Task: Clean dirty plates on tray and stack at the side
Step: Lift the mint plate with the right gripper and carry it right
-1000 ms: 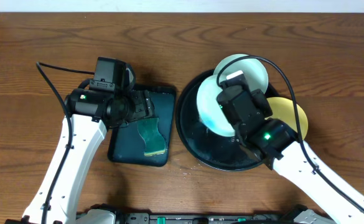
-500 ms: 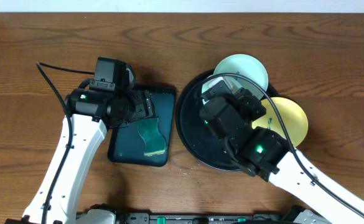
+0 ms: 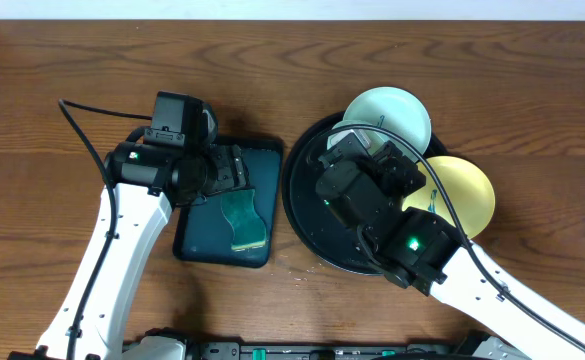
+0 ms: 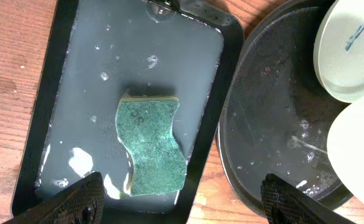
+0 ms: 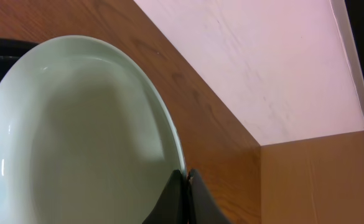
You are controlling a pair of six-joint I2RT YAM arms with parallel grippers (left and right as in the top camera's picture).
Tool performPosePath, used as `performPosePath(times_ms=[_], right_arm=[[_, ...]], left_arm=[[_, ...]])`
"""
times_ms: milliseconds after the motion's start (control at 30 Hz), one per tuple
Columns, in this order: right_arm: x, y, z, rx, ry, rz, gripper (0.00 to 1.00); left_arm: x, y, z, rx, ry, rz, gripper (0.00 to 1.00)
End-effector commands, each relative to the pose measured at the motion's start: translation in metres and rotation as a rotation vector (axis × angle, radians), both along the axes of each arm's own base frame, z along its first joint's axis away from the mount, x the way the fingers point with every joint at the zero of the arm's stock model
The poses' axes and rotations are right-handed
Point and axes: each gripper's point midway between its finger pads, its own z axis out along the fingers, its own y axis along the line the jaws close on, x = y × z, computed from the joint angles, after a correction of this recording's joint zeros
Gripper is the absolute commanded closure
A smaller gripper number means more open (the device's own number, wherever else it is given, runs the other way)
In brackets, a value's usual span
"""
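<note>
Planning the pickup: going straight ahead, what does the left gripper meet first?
Probably the green sponge in the rectangular tray, though the left gripper sits near that tray's right rim; depth is unclear.

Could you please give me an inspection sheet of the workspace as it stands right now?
Surface: brown wood table, bare around the trays.
Job's things: round black tray, wet inside; mint plate with a teal smear at its far rim; yellow plate over its right rim; third pale plate held by its rim.
Clutter: rectangular tray holding water and a green sponge.
Grippers: left gripper open above the sponge; right gripper shut on the third pale plate.
Cables: black cable beside the left arm; another over the right arm.
Surroundings: pale wall beyond the table.
</note>
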Motion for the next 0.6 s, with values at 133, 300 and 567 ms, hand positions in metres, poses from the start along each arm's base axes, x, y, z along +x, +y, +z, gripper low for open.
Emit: performPosePath(times_ms=[133, 300, 567], right_arm=[[0.0002, -0.0001, 0.0171, 0.059, -0.053, -0.029, 0.99], [0.0001, 0.0009, 0.0163, 0.062, -0.048, -0.024, 0.99], [-0.0013, -0.0009, 0.0141, 0.118, -0.054, -0.058, 0.99]], left_arm=[[0.0011, 0.0016, 0.0017, 0.003, -0.006, -0.006, 0.19], [0.0011, 0.0016, 0.0017, 0.003, -0.006, -0.006, 0.19], [0.001, 0.0016, 0.0016, 0.003, -0.006, -0.006, 0.19]])
